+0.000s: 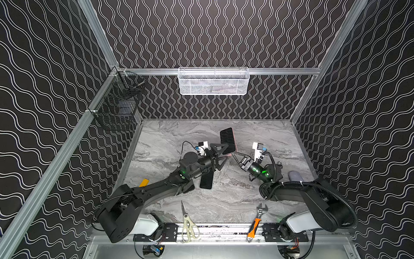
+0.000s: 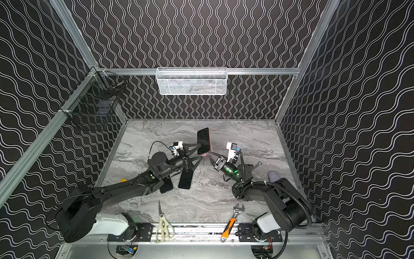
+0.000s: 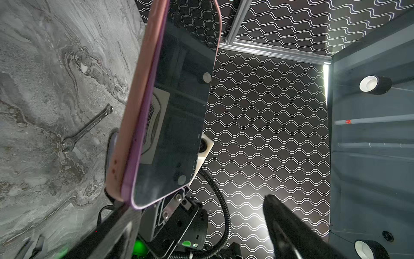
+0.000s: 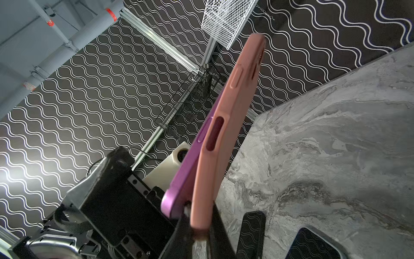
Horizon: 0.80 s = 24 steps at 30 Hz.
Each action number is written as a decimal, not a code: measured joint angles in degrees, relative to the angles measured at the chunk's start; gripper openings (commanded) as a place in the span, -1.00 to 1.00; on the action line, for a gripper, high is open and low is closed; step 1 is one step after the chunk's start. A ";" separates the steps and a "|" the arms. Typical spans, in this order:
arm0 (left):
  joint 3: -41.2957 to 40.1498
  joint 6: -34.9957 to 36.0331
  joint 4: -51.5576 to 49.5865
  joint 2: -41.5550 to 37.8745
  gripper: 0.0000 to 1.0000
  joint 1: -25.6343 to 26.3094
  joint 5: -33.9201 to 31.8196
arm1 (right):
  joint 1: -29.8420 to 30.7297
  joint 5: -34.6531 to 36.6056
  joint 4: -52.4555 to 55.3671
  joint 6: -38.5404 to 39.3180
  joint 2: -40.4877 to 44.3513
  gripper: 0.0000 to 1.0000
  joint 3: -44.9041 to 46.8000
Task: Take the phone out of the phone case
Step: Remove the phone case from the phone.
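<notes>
**A:** Up off the table [image 1: 257, 134] with the phone case [image 4: 224, 134], held on edge in mid-air over the middle of the marble. Pinched at its lower end by the right gripper [image 1: 233, 154], jaws squeezed almost together on that pink rim.

**B:** And look at the phone [image 4: 186, 170]: purple corner peeled clear of the case down by the grip, seated in the pink higher up. Dark screen turned toward the left gripper [image 1: 226, 152].

**A:** Spread wide over there, gripping nothing. One finger close by the phone's lower end, one well clear on the screen side.

**B:** Can't tell whether touching or just beside.

**A:** Down on the marble, spare dark phones [image 2: 186, 179] lying flat near the left arm. Scissors [image 1: 187, 224] and an orange-handled wrench [image 1: 257, 219] along the front rail.
</notes>
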State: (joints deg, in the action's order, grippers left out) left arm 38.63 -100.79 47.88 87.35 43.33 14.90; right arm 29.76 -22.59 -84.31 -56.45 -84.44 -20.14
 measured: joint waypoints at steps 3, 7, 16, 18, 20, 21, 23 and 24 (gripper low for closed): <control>0.11 -0.66 -0.04 0.07 0.73 0.09 -0.02 | 0.33 0.31 0.09 0.55 0.37 -1.00 0.00; 0.59 -0.83 -0.55 -0.02 0.72 0.09 0.02 | 0.68 1.07 0.42 1.14 0.96 -1.00 0.00; 0.72 -0.83 -1.42 -0.81 0.78 0.07 0.07 | 0.94 1.27 0.85 2.05 1.55 -1.00 0.00; 0.72 -0.83 -1.44 -1.11 0.81 0.07 0.04 | 1.03 1.27 0.87 2.10 1.62 -1.00 -0.02; 0.72 -0.83 -1.49 -1.27 0.84 0.07 0.02 | 1.14 1.27 0.87 2.10 1.62 -1.00 -0.04; 0.70 -0.83 -1.51 -1.33 0.85 0.07 0.02 | 1.18 1.27 0.87 2.16 1.62 -1.00 -0.07; 0.66 -0.83 -1.49 -1.49 0.88 0.07 -0.02 | 1.22 1.27 0.92 2.27 1.60 -1.00 -0.17; 0.57 -0.85 -1.42 -1.64 0.89 0.07 -0.04 | 1.27 1.25 0.94 2.29 1.60 -1.00 -0.24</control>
State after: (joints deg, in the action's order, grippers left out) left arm 39.20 -101.65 46.46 85.71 43.40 14.85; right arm 31.03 -21.34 -83.37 -54.15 -82.85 -20.38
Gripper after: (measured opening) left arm 0.935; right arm 0.115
